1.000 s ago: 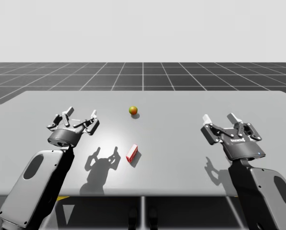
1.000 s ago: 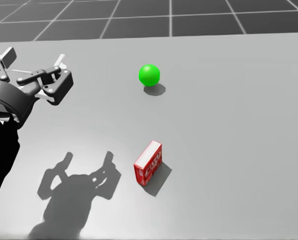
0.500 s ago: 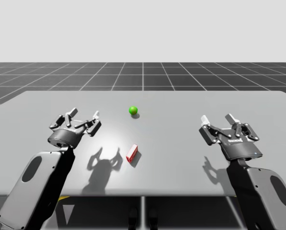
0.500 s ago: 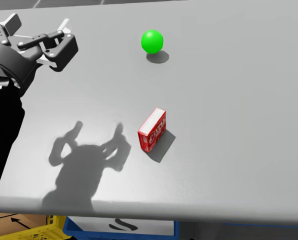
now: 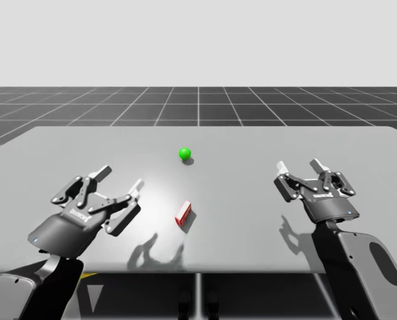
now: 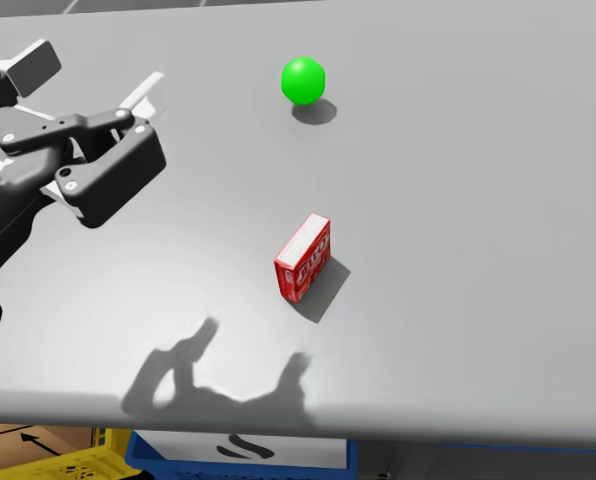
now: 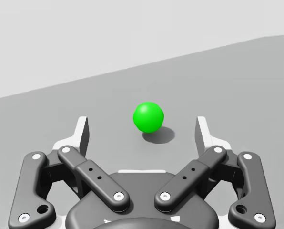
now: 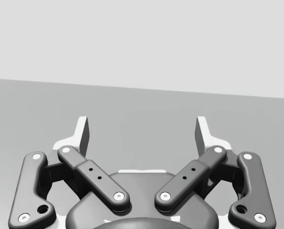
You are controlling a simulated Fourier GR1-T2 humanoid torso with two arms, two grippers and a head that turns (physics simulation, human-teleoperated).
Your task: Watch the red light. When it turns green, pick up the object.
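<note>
The light is green, a small ball sitting on the table toward the far side, near the middle. The red box lies nearer the front edge, in line with the ball and well apart from it. In the head view it stands on a long narrow side, turned at a slant to the table's front edge, with nothing touching it.

My left gripper hangs above the table's left part, clear of the surface; its shadow falls near the front edge. Its fingers are spread wide with nothing between them. The box sits to this gripper's right and a little nearer to me than the fingertips, well apart from them. In the left wrist view the gripper points at the green ball, which lies ahead of the fingers and centred in the gap between them, far beyond their tips.

My right gripper hovers over the table's right part, also spread wide and holding nothing. The box is off to its left, farther from it than from the left gripper.
</note>
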